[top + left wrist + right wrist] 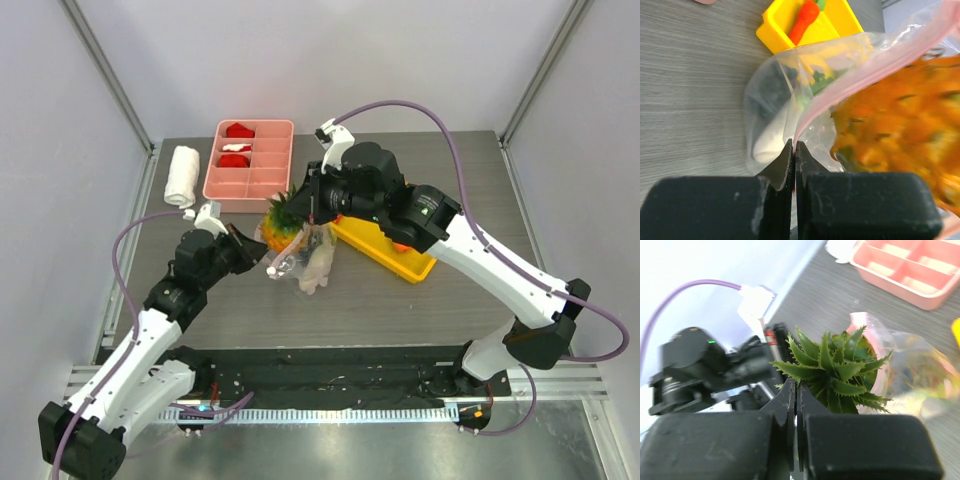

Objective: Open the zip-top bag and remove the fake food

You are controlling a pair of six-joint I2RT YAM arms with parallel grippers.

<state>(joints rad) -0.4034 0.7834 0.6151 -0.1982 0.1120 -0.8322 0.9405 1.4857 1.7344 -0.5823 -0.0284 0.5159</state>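
Observation:
The clear zip-top bag [308, 262] hangs between my grippers above the table, with a white radish [767, 142] and dark pieces inside. My left gripper [252, 243] is shut on its pink zip strip [850, 75]; its jaws [795, 146] are closed flat on it. The yellow pineapple [281, 228] sticks out of the bag mouth, blurred in the left wrist view [900, 125]. My right gripper [316, 213] is shut at the base of its green top [835, 367], with the jaw tips [796, 385] pinched on a leaf. An orange carrot [807, 20] lies in the yellow bin.
The yellow bin [385, 255] sits right of the bag, under my right arm. A pink divided tray [250, 187] with red-and-white pieces stands at the back. A rolled white towel [182, 175] lies left of it.

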